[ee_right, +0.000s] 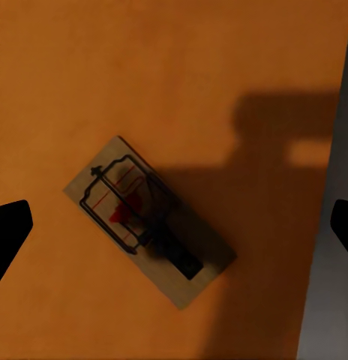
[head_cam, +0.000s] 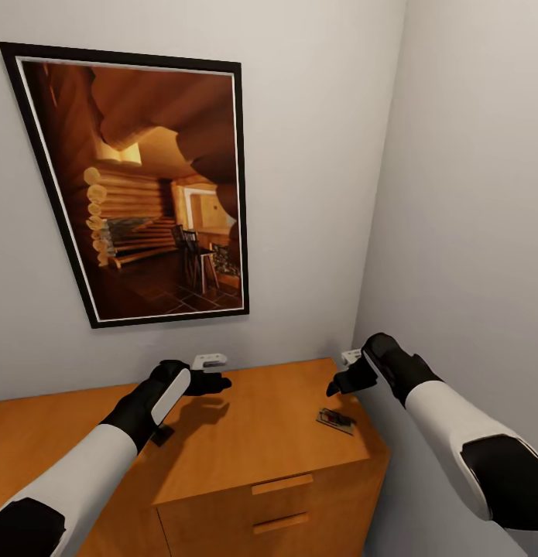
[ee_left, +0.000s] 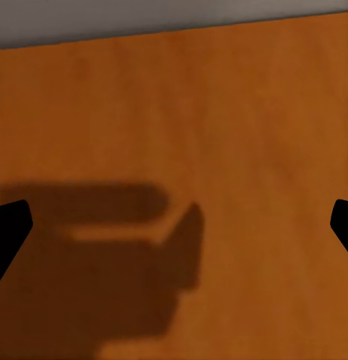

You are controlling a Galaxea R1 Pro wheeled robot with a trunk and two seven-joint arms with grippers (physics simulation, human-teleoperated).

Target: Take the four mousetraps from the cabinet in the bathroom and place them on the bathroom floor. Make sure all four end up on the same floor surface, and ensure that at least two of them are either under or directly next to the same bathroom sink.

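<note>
One mousetrap (head_cam: 335,421), a tan board with dark wire and a red mark, lies flat on the cabinet (head_cam: 276,433) top near its right front corner. In the right wrist view the mousetrap (ee_right: 121,199) lies below my right gripper (ee_right: 174,229), which is open with a fingertip at each side. In the head view my right gripper (head_cam: 340,384) hovers a little above and behind the trap. My left gripper (head_cam: 214,382) is open over bare cabinet wood (ee_left: 219,112) further left, holding nothing. A small dark object (head_cam: 162,435) pokes out beside my left forearm; I cannot tell what it is.
The cabinet has drawer fronts with slim handles (head_cam: 282,484) below its top. A large framed picture (head_cam: 137,186) hangs on the wall behind it. A grey side wall (head_cam: 470,232) runs close along the cabinet's right edge.
</note>
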